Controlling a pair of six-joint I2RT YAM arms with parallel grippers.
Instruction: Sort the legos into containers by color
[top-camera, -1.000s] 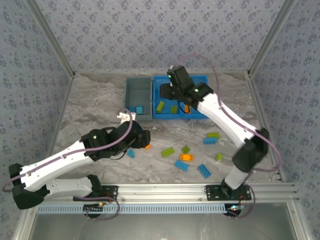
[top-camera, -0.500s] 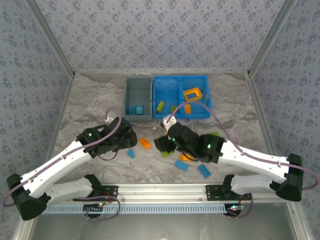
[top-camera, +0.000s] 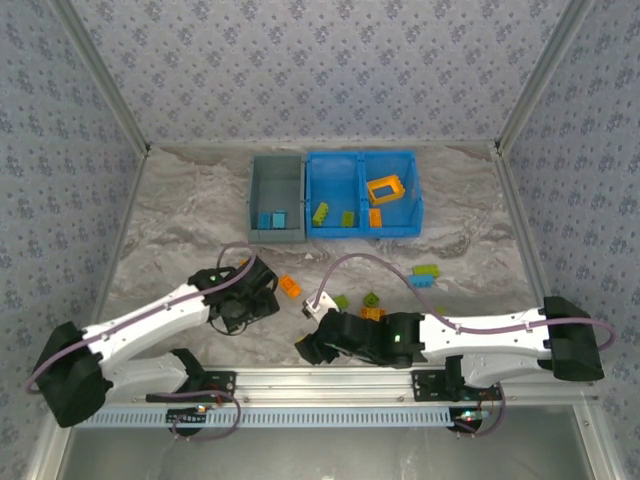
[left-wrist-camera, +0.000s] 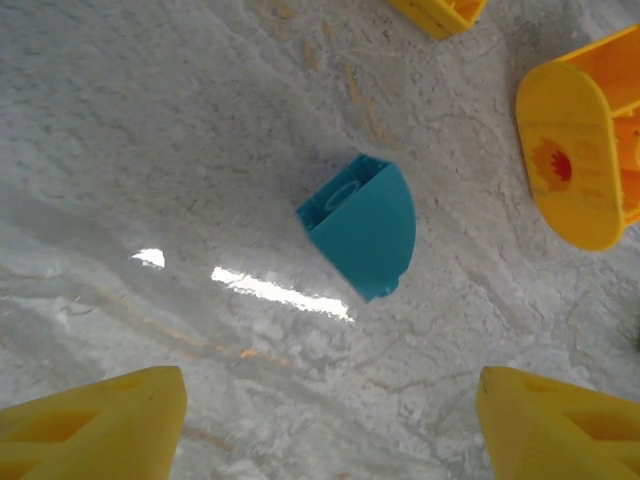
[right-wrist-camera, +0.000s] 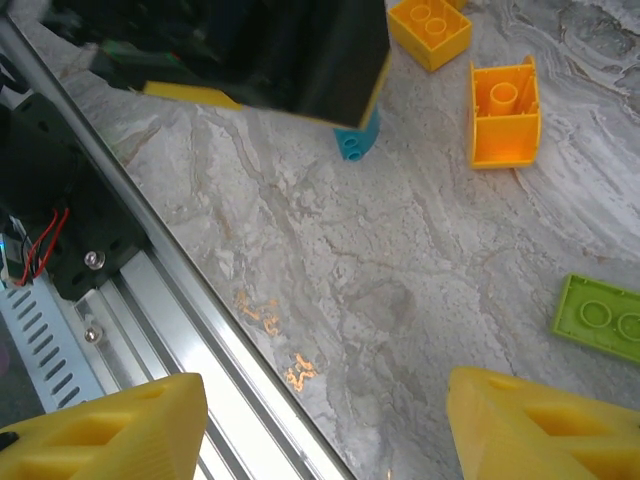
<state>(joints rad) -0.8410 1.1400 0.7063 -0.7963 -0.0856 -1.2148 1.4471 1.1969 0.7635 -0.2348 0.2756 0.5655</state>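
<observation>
Legos (top-camera: 371, 299) lie scattered; left gripper (left-wrist-camera: 325, 425) hangs open over a blue brick (left-wrist-camera: 365, 232), right gripper (right-wrist-camera: 322, 430) open, empty.

We see a surface (top-camera: 180, 230) marbled in grey and white, and walls (top-camera: 320, 70) in a pale blue floral print. A grey-blue bin (top-camera: 278, 160) contrasts with a bright blue bin (top-camera: 360, 156). The legos (top-camera: 289, 286) run blue, lime green and orange, among them an orange frame (top-camera: 385, 189) and a teal-blue brick (left-wrist-camera: 365, 228). The arms (top-camera: 150, 322) are white with black joints and purple cables (top-camera: 352, 256). The left hand (left-wrist-camera: 325, 395) has yellow fingers (left-wrist-camera: 95, 420).
</observation>
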